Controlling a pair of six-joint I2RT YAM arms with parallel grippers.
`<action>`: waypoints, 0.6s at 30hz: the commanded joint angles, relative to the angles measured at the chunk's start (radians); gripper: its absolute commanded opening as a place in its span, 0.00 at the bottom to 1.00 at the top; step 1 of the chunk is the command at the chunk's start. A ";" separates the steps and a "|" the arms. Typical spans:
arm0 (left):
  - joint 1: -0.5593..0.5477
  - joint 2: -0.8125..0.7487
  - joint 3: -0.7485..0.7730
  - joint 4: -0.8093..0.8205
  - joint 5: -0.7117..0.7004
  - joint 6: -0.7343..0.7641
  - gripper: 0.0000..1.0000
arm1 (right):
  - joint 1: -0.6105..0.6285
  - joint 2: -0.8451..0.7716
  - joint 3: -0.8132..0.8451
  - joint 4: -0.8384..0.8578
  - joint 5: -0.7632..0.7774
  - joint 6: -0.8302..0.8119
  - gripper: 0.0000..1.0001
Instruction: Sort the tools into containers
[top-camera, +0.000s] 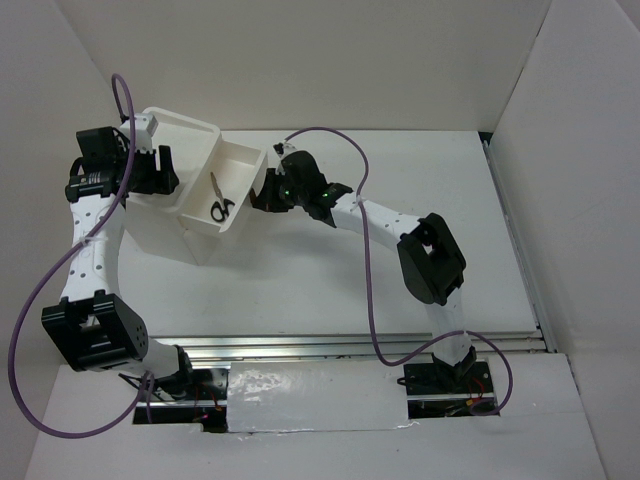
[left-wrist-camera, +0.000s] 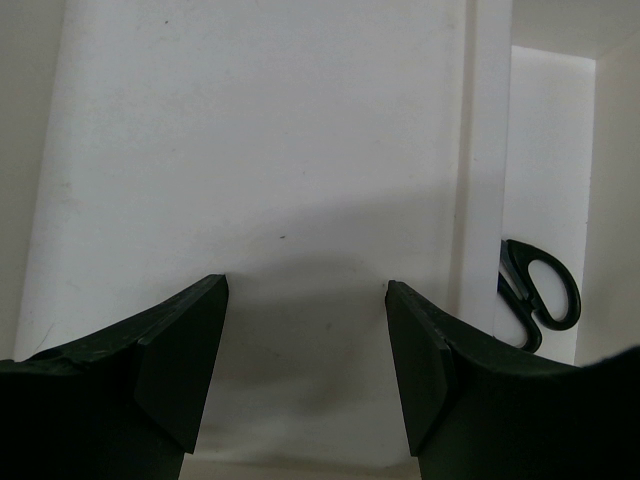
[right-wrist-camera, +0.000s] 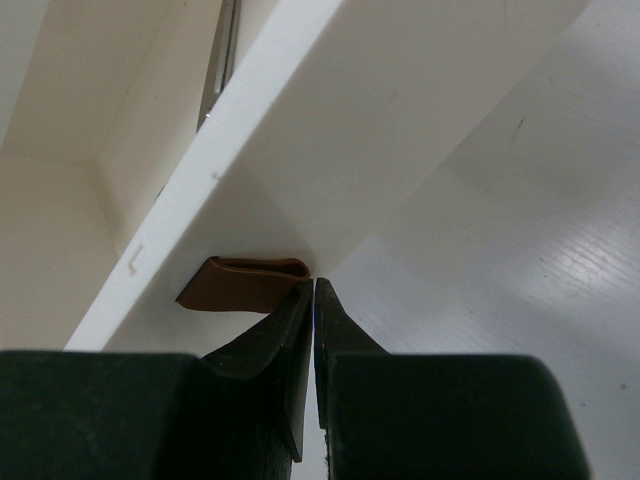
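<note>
The white cabinet (top-camera: 185, 135) stands at the back left. One white drawer (top-camera: 243, 157) is pulled out to the right. The black-handled scissors (top-camera: 220, 206) lie in it and also show in the left wrist view (left-wrist-camera: 540, 296). My left gripper (top-camera: 160, 172) is open and empty at the cabinet's left side, its jaws spread over the white cabinet surface (left-wrist-camera: 260, 150). My right gripper (top-camera: 263, 200) is shut and empty at the drawer's front. Its tips (right-wrist-camera: 314, 286) sit against the right end of the red-brown handle (right-wrist-camera: 238, 285), not around it. The screwdrivers and tape roll are out of view.
White walls enclose the table on the left, back and right. The right arm (top-camera: 430, 255) stretches across the table's middle towards the drawer. A purple cable (top-camera: 368, 260) loops above the table. Metal rails (top-camera: 360, 345) run along the near edge.
</note>
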 joint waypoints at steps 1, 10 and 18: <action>0.002 0.016 0.024 -0.046 0.123 0.054 0.78 | 0.016 0.027 0.078 0.066 -0.013 0.023 0.11; -0.004 0.011 -0.054 -0.069 0.187 0.100 0.80 | 0.035 0.142 0.206 0.095 -0.044 0.034 0.12; -0.007 0.027 -0.081 -0.089 0.206 0.143 0.79 | 0.064 0.175 0.236 0.188 -0.108 -0.009 0.15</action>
